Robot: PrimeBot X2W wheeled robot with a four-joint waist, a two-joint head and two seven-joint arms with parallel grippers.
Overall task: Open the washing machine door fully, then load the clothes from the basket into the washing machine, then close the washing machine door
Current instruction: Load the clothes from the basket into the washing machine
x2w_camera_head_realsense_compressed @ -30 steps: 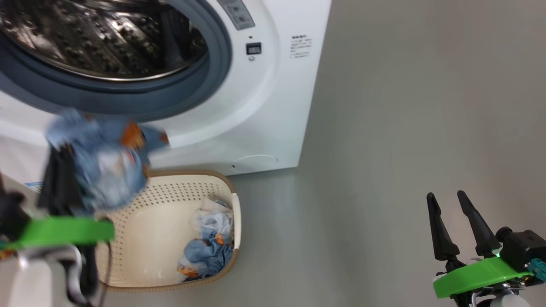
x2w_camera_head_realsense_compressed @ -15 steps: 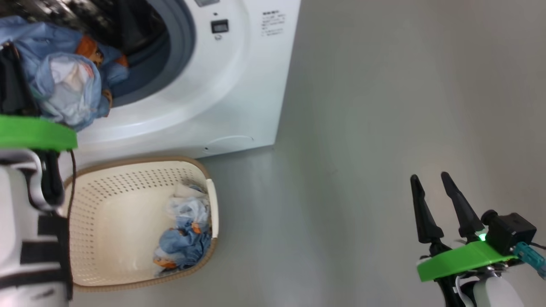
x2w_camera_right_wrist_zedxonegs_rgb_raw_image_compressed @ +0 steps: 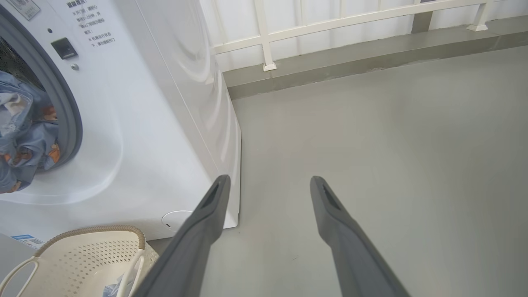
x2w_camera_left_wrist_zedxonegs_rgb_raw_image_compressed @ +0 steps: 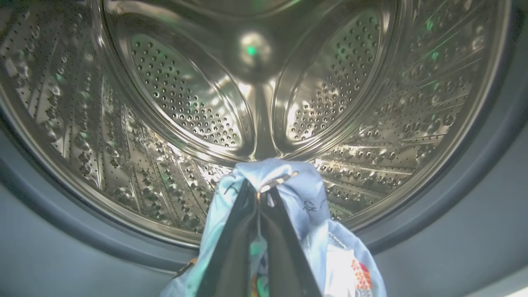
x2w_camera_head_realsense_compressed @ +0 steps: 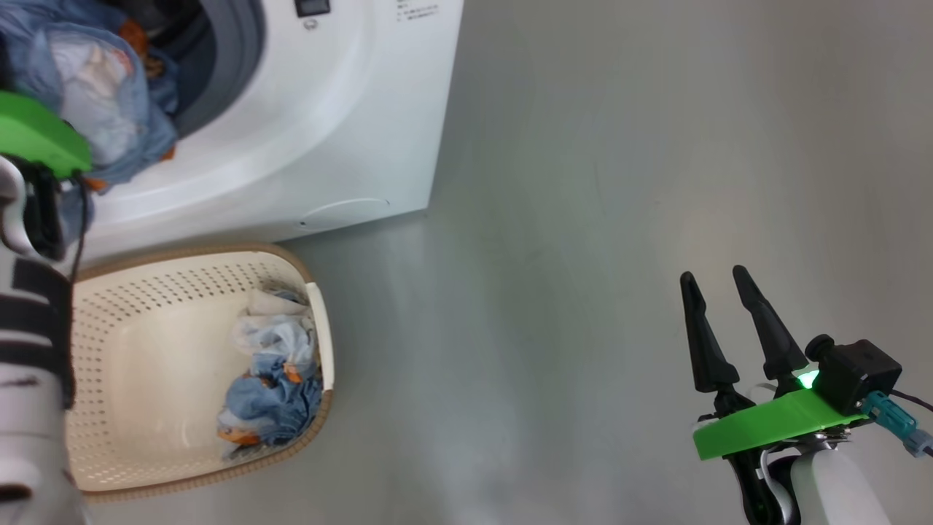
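Left wrist view: you look straight into the steel drum (x2w_camera_left_wrist_zedxonegs_rgb_raw_image_compressed: 185, 103). The left gripper (x2w_camera_left_wrist_zedxonegs_rgb_raw_image_compressed: 259, 187) has its fingers pressed together on a light blue garment (x2w_camera_left_wrist_zedxonegs_rgb_raw_image_compressed: 307, 198). The pinched fold sits at the drum's mouth, above the grey gasket (x2w_camera_left_wrist_zedxonegs_rgb_raw_image_compressed: 62, 235).
Head view: you see that garment bunched at the opening of the washing machine (x2w_camera_head_realsense_compressed: 328, 124), at the top left. It hangs behind the green wrist plate (x2w_camera_head_realsense_compressed: 36, 135), and cloth hides the fingers here.
Left arm: the pale forearm (x2w_camera_head_realsense_compressed: 29, 408) rises along the left edge of the head view, reaching up to the opening.
Basket: the basket (x2w_camera_head_realsense_compressed: 146, 313) stands on the floor (x2w_camera_head_realsense_compressed: 583, 219) just in front of the machine, near the round service flap (x2w_camera_head_realsense_compressed: 346, 211). The rest of the clothes (x2w_camera_head_realsense_compressed: 270, 379) lie heaped against its right-hand wall.
Right wrist view: this adds a white railing (x2w_camera_right_wrist_zedxonegs_rgb_raw_image_compressed: 330, 20) along the far wall, the machine's side panel and a printed label (x2w_camera_right_wrist_zedxonegs_rgb_raw_image_compressed: 90, 24) beside the opening. The garment shows at the left edge, inside the gasket ring.
Right gripper: the right gripper (x2w_camera_head_realsense_compressed: 713, 275) has its jaws spread wide with nothing between them. It hangs over bare floor, well apart from the machine, with its fingers pointing up the head view.
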